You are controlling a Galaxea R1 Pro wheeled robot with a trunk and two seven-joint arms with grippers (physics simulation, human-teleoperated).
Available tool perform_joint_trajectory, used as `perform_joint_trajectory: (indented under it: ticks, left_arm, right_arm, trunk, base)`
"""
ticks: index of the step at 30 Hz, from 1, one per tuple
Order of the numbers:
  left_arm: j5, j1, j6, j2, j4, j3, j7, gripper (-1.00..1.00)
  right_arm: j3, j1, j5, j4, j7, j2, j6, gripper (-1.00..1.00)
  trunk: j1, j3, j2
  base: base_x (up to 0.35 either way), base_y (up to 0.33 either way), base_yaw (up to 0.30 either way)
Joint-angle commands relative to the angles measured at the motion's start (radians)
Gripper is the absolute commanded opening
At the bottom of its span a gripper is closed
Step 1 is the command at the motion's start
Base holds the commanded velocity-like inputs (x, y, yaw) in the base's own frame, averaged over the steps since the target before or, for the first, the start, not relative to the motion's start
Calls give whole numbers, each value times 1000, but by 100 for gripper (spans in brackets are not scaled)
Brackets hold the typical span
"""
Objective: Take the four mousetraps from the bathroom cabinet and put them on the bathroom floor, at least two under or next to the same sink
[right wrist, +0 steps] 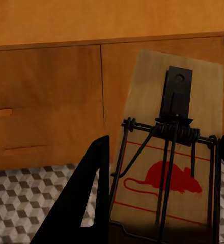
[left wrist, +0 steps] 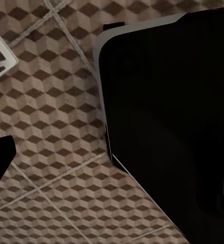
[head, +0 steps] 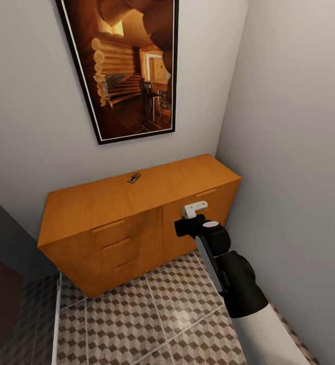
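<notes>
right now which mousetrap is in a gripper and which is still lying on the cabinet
The mousetrap with the red mouse print is held between the right gripper's fingers. The other mousetrap lies flat on the cabinet top, untouched.

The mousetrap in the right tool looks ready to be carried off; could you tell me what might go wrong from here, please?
1. The held mousetrap sits between the right tool's fingers only at its lower end, so it could pivot or slip while being carried.
2. The right arm is close to the cabinet front and the side wall; turning may knock it.
3. A second mousetrap lies on the cabinet top and could be overlooked.
</notes>
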Motion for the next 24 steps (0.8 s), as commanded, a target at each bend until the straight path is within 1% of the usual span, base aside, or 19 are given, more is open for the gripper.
perform_joint_trajectory:
  ticks: [1,4,8,11,13,14,15,17,18,22,24]
  left_arm:
    - [7,-2,-8,-1,4,-9,1,100]
    - [7,-2,-8,-1,4,-8,2,100]
    - [7,-2,-8,-1,4,-7,1,100]
    - [7,-2,-8,0,4,-7,1,100]
    - [7,-2,-8,1,4,-7,1,100]
    - [7,-2,-8,1,4,-7,1,100]
    - [7,-2,-8,1,4,-7,1,100]
    - [7,-2,-8,1,4,-7,2,100]
    - [7,-2,-8,1,4,-7,1,100]
    - [7,-2,-8,1,4,-7,2,100]
    - [7,-2,-8,1,4,-7,2,100]
  right_arm:
    - [1,-1,2,0,-2,-1,5,-100]
    - [0,-1,2,10,-22,-6,3,-100]
    - [0,-1,2,33,-26,-8,-1,-100]
    - [0,-1,2,83,-26,-13,-13,-100]
    - [0,-1,2,126,-26,-19,-42,-100]
    - [0,-1,2,158,-26,-25,-68,-100]
    - [0,-1,1,214,-26,-33,-120,-100]
    - [0,-1,1,300,-24,-42,-197,-100]
    - [0,0,0,361,-21,-46,-248,-100]
    - [0,0,-1,516,-18,-50,-371,-100]
    - [0,0,-1,610,-18,-51,-449,-100]
  trunk:
    - [0,-2,-2]
    - [0,-2,-2]
    - [0,-2,-2]
    - [0,-2,-2]
    - [0,-2,-2]
    - [0,-2,-2]
    - [0,-2,-2]
    - [0,-2,-2]
    - [0,-2,-2]
    - [0,-2,-2]
    - [0,-2,-2]
  base:
    - [-230,-160,0]
    - [-211,-157,0]
    - [-78,-63,0]
    - [-10,-8,0]
    - [-3,-2,0]
    - [-1,-1,0]
    - [0,0,0]
    - [0,0,0]
    - [0,0,0]
    - [0,0,0]
    - [0,0,0]
